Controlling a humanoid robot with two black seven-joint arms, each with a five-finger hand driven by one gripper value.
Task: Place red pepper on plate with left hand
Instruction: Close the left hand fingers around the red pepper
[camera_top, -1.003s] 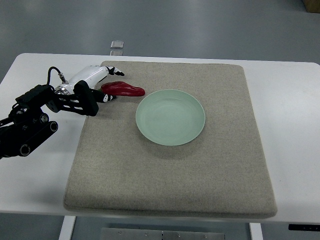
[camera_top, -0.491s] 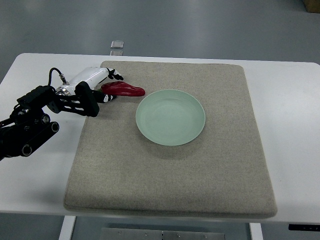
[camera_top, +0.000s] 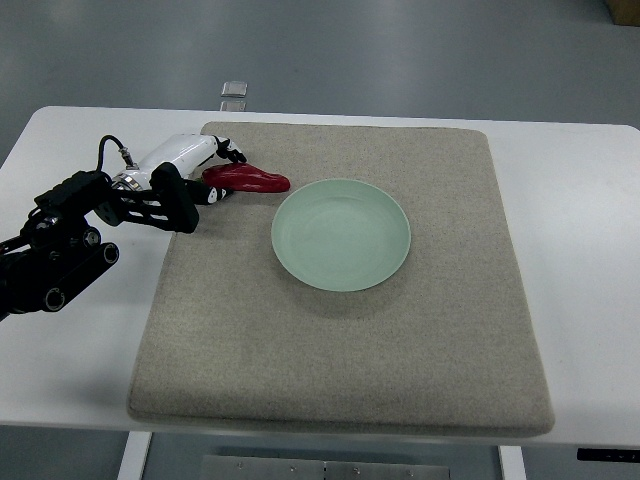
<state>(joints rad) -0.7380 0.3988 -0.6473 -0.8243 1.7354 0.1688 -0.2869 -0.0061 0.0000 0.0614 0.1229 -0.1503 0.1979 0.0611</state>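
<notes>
Pepper (camera_top: 248, 179), red and glossy, lay on the mat's (camera_top: 400, 360) far left part with the left robot hand (camera_top: 212, 172) at its left end. The hand's fingers (camera_top: 234, 153) curved over the top of that end and more dark fingertips sat at its near side, so the hand appeared to be closing on the pepper; whether the grip was firm could not be told. The pepper lay flat, not lifted. The white forearm and black linkage ran back from the hand to the picture's left edge.

Just right of the pepper's free tip, but not touching it, stood the pale green plate (camera_top: 341, 234), round and shallow, near the mat's middle. The mat was a coarse beige felt with rounded corners, covering most of the white bench (camera_top: 585, 260). A small clear bracket (camera_top: 234, 93) stuck out past the bench's far edge. Beyond lay a smooth grey floor (camera_top: 420, 50), with a brown box corner (camera_top: 625, 9) at the top right.
</notes>
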